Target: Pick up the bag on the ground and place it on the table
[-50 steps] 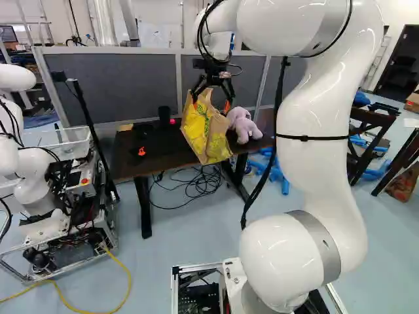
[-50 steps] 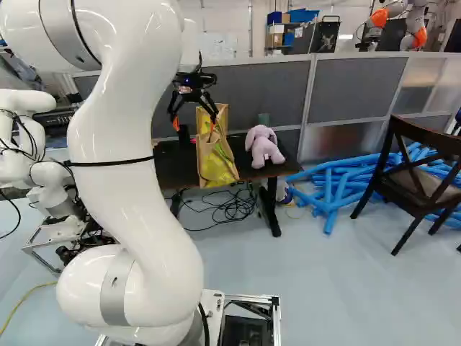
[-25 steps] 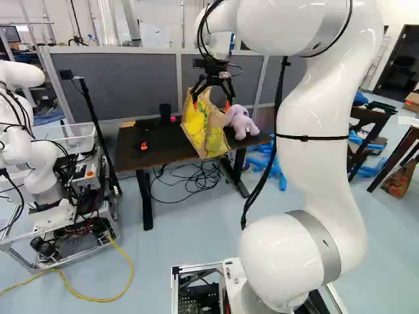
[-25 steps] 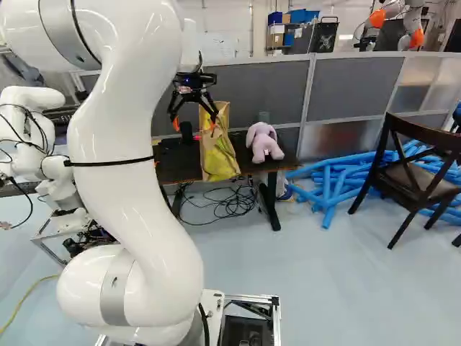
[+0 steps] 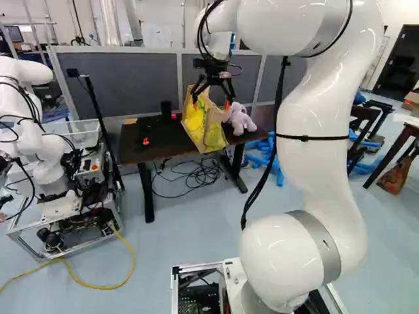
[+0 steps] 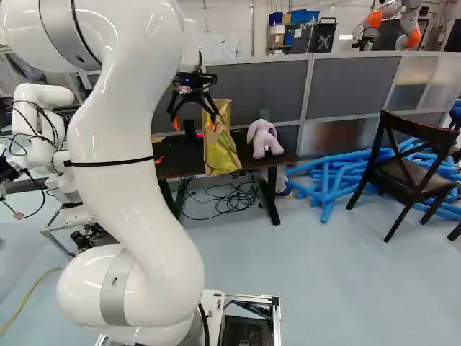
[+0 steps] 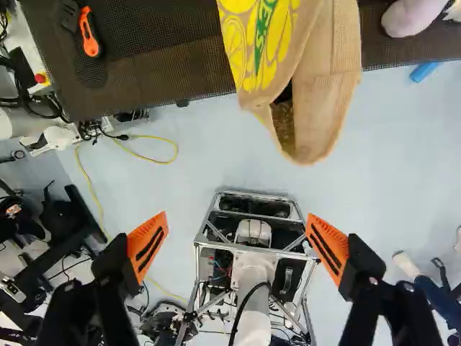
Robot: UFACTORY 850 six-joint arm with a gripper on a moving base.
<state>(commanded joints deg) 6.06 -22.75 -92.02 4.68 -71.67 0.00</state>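
Left base view. Tan carrier bag with yellow printed panels (image 5: pixel 204 124), one, tilted, at the front edge of the dark-topped table with black legs (image 5: pixel 154 145); how much of its base rests on the top cannot be told. Above it, black two-fingered hand with orange pads (image 5: pixel 211 101), on a smooth white jointed arm (image 5: pixel 314 131). Also on the table: a small orange object (image 5: pixel 145 141) and an upright black cylinder (image 5: pixel 166 108). Under it, loops of black cable (image 5: pixel 196 175). At the left, a second white robot on a metal-framed cart (image 5: pixel 46 163).

Right base view. Lilac plush animal (image 6: pixel 265 138), on the table, to the right of the bag and apart from it. Beyond the table's right end, a heap of blue foam tubes (image 6: pixel 328 180) and a dark wooden chair with crossed back (image 6: pixel 410 169). Grey panelled partition (image 6: pixel 353 83) behind.

Wrist view. Hand (image 7: pixel 236 218) wide open, fingers well apart, holding nothing. The bag lies ahead of the fingers, its mouth gaping, overlapping the table's edge.
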